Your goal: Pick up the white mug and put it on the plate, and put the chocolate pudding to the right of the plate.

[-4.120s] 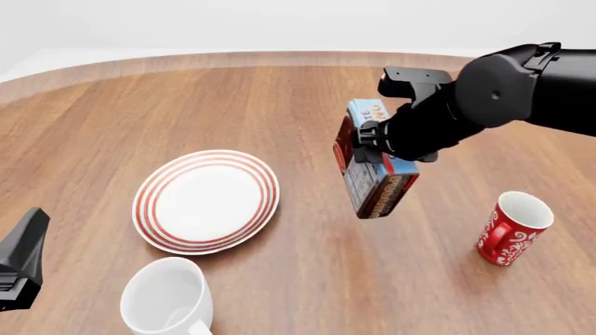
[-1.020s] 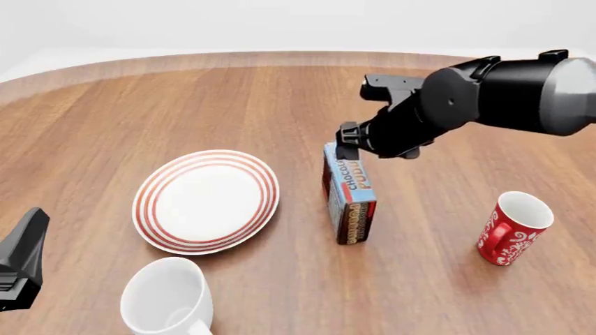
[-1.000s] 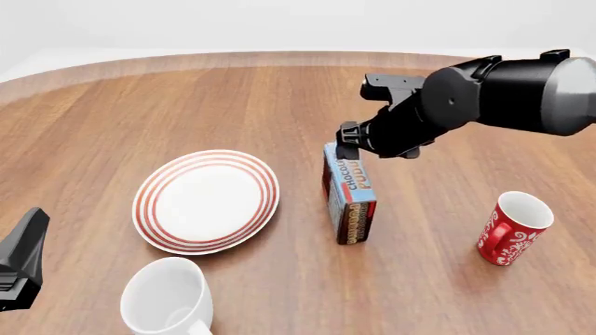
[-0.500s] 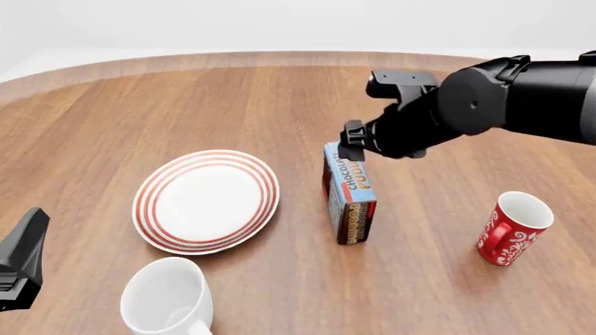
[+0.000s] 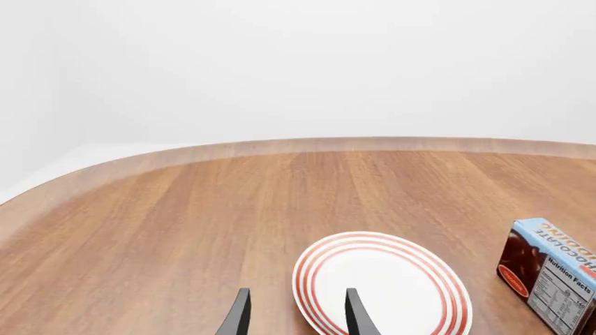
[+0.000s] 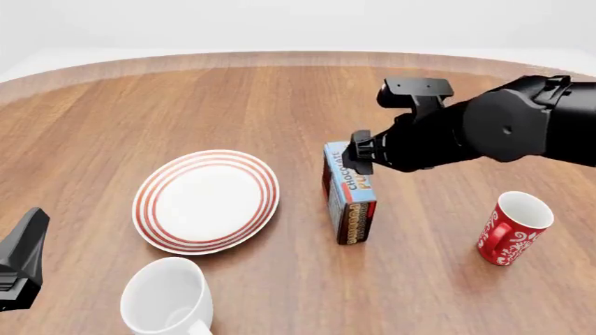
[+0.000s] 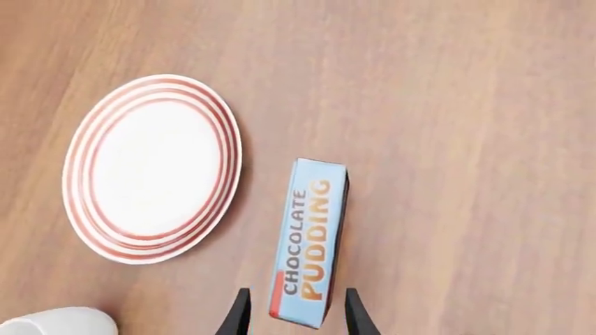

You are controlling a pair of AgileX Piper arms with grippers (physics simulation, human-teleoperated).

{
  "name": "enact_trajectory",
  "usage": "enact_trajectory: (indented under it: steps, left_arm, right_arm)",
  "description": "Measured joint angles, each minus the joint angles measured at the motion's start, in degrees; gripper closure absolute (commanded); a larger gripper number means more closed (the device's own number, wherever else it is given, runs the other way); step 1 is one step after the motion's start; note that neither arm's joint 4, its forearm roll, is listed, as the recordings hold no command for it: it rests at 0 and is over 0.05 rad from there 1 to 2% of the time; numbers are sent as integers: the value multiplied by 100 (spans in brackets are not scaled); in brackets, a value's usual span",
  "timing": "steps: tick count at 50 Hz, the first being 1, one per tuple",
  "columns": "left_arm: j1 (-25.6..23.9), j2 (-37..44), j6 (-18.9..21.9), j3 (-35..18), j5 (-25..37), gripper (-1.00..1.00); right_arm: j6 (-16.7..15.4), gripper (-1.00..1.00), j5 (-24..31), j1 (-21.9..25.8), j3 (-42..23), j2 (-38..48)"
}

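At the near left edge the left gripper (image 5: 293, 319) has its fingers spread and holds nothing. The white mug (image 6: 167, 305) stands on the table (image 6: 279, 98), just near of the plate (image 6: 206, 201). The chocolate pudding (image 6: 350, 195) stands on edge just right of the plate. Above it the right gripper (image 7: 293, 317) is spread and empty. The red mug (image 6: 514, 227) is far right.

chocolate pudding (image 6: 350, 193) set down right of plate (image 6: 206, 201), right gripper (image 7: 290, 317) released, lifted
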Motion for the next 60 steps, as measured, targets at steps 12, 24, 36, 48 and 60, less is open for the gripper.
enact_trajectory:
  steps: [12, 24, 36, 48, 60]
  left_arm:
    - [0, 0, 0, 0, 0, -100]
    - [0, 0, 0, 0, 0, -100]
    - [0, 0, 0, 0, 0, -100]
    - [0, 0, 0, 0, 0, -100]
    - [0, 0, 0, 0, 0, -100]
  right_arm:
    - [76, -100, -259, 117, 441, -480]
    - [138, -100, -480, 259, 887, -978]
    - [144, -100, -847, 476, 1371, -1381]
    - [36, -100, -1159, 632, 1773, -1739]
    - [-295, -100, -1576, 734, 2201, -1964]
